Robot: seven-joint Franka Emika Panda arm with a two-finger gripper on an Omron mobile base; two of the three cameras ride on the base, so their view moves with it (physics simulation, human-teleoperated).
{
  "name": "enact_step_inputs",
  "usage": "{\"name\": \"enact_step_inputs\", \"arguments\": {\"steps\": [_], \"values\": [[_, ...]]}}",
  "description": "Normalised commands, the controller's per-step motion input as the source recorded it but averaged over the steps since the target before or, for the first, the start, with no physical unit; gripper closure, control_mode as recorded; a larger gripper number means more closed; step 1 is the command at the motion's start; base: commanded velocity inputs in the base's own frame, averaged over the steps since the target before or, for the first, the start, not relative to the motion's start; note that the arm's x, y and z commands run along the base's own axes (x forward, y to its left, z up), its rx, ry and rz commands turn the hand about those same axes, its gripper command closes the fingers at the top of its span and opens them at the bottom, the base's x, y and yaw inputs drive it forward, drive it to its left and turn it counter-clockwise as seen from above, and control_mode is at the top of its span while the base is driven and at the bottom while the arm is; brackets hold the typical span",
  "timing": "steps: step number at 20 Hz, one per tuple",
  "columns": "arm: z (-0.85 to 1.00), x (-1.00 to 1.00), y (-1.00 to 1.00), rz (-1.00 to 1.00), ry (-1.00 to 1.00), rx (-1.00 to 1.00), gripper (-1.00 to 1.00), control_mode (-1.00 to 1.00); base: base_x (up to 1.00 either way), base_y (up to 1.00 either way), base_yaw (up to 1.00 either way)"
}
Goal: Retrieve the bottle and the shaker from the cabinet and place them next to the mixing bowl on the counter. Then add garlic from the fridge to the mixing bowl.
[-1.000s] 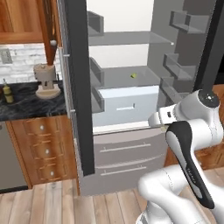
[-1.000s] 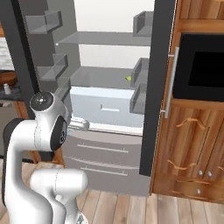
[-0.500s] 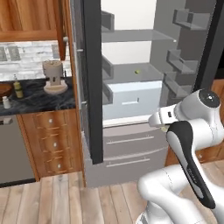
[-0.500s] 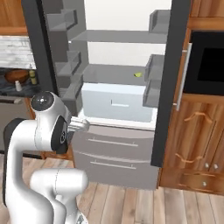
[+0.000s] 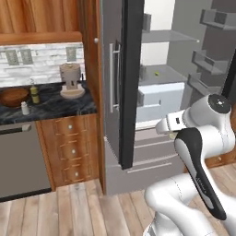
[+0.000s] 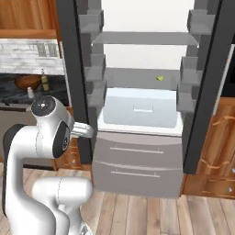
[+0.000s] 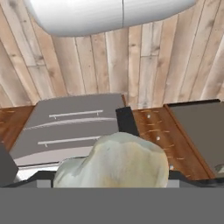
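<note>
Grey fridge [image 6: 137, 151]: doors swung wide, drawers facing us; it lies off beyond the pincer, so we judge its part in the job is over.
Black counter [image 5: 50, 107]: away to the pincer's left, where the load must go.
Wooden mixing bowl [image 5: 14, 97]: far left on that counter, well apart from the pincer; the olive bottle [image 5: 34, 94] and small grey shaker [image 5: 25, 108] stand just beside it, so we judge that step is done.
Pincer [image 7: 111, 177]: tucked low by the arm, jaws wide around a bulky pale lump.
Garlic [image 7: 116, 159]: pressed close between the tips, carried for the bowl, we judge.
</note>
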Motion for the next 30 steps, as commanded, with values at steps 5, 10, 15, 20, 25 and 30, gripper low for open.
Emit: {"name": "enact_step_inputs", "arguments": {"steps": [5, 10, 15, 20, 25, 30], "values": [[0.00, 0.00, 0.00, 0.00, 0.00, 0.00, 1.00, 1.00, -0.17, 0.64, -0.16], [0.00, 0.00, 0.00, 0.00, 0.00, 0.00, 1.00, 1.00, -0.08, 0.66, -0.15], [0.00, 0.00, 0.00, 0.00, 0.00, 0.00, 1.00, 1.00, 0.00, 0.71, -0.15], [0.00, 0.00, 0.00, 0.00, 0.00, 0.00, 1.00, 1.00, 0.00, 0.71, -0.18], [0.00, 0.00, 0.00, 0.00, 0.00, 0.00, 1.00, 1.00, 0.06, 0.66, -0.18], [0.00, 0.00, 0.00, 0.00, 0.00, 0.00, 1.00, 1.00, 0.22, 0.63, -0.13]]}}
